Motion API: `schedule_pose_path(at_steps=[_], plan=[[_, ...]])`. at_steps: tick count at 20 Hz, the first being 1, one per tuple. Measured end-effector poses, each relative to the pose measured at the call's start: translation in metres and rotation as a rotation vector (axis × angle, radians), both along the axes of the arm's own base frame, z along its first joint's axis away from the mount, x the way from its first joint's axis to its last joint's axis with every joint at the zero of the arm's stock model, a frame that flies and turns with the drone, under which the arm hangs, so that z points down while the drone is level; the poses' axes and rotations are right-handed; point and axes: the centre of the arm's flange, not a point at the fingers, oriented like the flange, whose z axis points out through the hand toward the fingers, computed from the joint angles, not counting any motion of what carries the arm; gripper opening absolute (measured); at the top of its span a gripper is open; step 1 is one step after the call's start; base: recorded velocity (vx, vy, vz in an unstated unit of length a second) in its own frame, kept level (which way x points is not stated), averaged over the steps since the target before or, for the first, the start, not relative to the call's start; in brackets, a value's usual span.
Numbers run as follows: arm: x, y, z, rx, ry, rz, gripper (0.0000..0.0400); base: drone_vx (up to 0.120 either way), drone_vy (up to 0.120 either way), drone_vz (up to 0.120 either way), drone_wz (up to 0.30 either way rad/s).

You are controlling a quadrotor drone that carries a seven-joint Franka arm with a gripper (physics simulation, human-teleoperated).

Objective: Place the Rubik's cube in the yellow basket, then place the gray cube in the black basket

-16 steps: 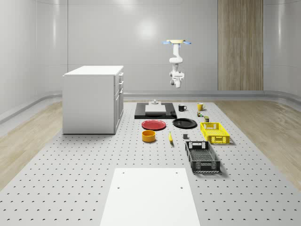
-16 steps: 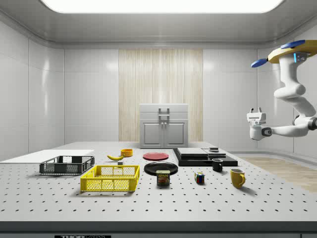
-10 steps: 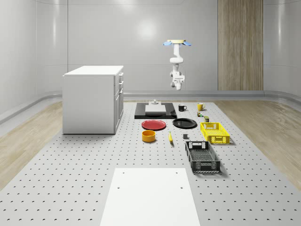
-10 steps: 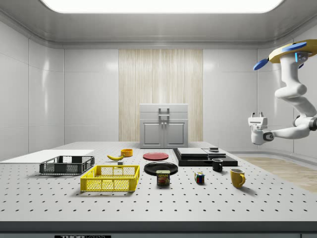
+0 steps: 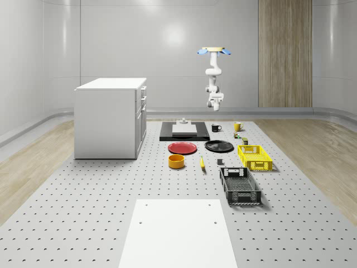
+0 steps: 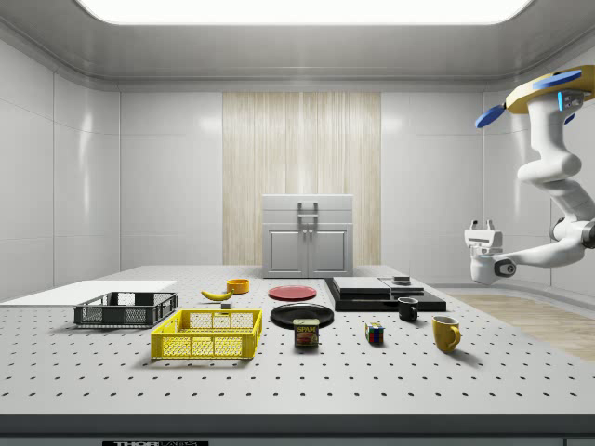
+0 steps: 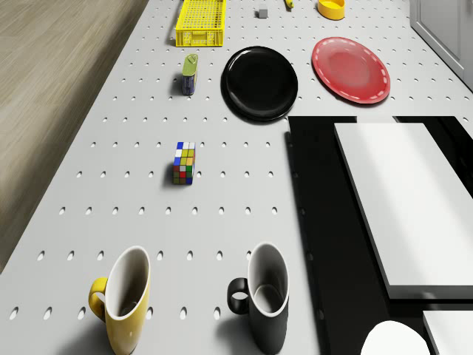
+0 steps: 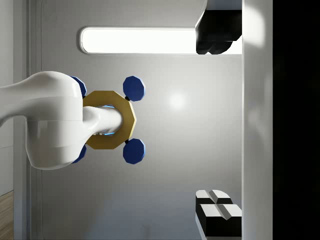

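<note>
The drone [image 5: 212,51] hovers high above the far end of the tabletop [image 5: 83,223], past the black tray [image 5: 184,134] at the back; in the side view it hangs at that view's right edge, beyond the mugs. Its white arm [image 6: 558,190] bends down and back toward the scene, carrying the gripper [image 6: 482,225] well above the tabletop, fingers pointing upward. In the wrist view the two fingertips [image 8: 218,207] stand well apart with nothing between them — gripper wide and empty — and that camera looks up at the drone's yellow body with blue rotors. The Rubik's cube [image 7: 185,163] rests on bare tabletop, apart from all other items, between the yellow mug [image 7: 123,298] and a small can [image 7: 190,73]; in the side view it sits between the can and the black mug [image 6: 407,309]. The yellow basket [image 5: 255,157] lies at the whole-scene view's right, with the black basket [image 5: 240,186] just nearer the camera. The gray cube [image 7: 261,12] sits on the tabletop just beside the yellow basket, touching neither basket. Also on the tabletop: a black plate [image 7: 259,82], a red plate [image 7: 350,69], an orange bowl [image 5: 177,161], a banana [image 5: 202,163] and a white cabinet [image 5: 109,117] at the whole-scene view's left. A white sheet [image 5: 178,234] lies at the near end.
</note>
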Motion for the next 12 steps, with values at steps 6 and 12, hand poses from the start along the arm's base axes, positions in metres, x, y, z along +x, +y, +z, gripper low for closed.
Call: schedule_pose_path(at_steps=[6,12], plan=[[0.0002,0.0,0.0061,0.0,-0.005,0.0,0.04,0.12,0.12,0.0,0.0],[-0.0001,0.0001,0.0077,0.0,-0.009,0.0,0.04,0.12,0.12,0.0,0.0]])
